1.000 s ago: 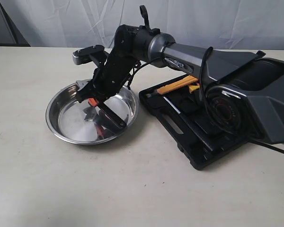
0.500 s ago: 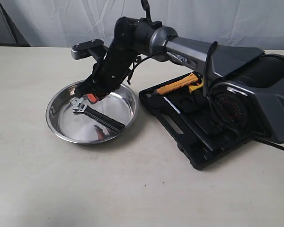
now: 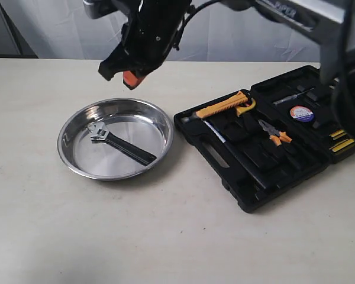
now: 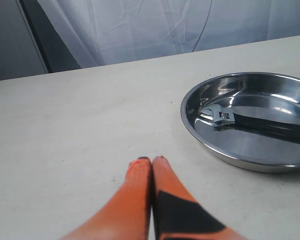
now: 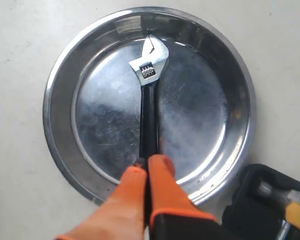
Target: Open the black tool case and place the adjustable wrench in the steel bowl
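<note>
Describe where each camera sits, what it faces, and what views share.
Exterior: raised, facing across table at steel bowl and open black tool case; right gripper overhead.
Left wrist: low over table, facing bowl sideways; shut left gripper shows.
Right wrist: above bowl, looking straight down; gripper shut.
Shared: all three show adjustable wrench in bowl.

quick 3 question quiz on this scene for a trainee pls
1. True or false: the adjustable wrench lies inside the steel bowl.
2. Pick one. The black tool case is: A) shut and latched; B) open, with tools in its slots; C) turned upside down.
3. Fill in: the right gripper holds nothing, and its fingers are ____ (open or shut).

Key: 1 true; 2 B; 3 shut.
</note>
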Available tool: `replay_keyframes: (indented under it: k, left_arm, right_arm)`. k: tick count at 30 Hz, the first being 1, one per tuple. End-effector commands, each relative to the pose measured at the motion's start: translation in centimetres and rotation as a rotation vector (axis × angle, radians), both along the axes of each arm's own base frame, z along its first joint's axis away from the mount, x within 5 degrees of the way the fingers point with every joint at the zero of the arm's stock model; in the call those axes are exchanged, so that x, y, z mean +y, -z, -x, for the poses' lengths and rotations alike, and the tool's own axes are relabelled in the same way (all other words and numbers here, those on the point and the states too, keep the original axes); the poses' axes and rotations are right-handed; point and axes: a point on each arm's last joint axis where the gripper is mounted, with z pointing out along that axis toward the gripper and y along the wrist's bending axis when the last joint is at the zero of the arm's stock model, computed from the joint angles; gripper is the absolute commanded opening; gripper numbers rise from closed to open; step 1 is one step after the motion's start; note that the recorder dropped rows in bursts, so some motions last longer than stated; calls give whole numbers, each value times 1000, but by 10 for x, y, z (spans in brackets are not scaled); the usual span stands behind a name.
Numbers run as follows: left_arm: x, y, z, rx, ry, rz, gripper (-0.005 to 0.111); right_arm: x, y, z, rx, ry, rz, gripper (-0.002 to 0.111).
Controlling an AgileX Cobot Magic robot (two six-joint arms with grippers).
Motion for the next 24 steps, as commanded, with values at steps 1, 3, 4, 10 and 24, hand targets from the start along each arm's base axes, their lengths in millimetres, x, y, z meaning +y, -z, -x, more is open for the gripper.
replay_keyframes:
  k: [1, 3, 4, 10, 24]
  left_arm:
    - [0, -1, 0, -16, 0, 7, 0]
    - [0, -1, 0, -16, 0, 7, 0]
    - [0, -1, 0, -16, 0, 7, 0]
    - [0, -1, 0, -16, 0, 7, 0]
    - [0, -1, 0, -16, 0, 7, 0]
  right_arm:
    - [-22, -36, 23, -37, 3, 5, -1]
    - [-32, -44, 35, -51, 14, 4, -1]
    - [-39, -50, 41, -65, 36, -2, -1]
    - [-83, -78, 83, -112, 192, 12, -1]
    - [-178, -151, 208, -168, 311, -140, -1]
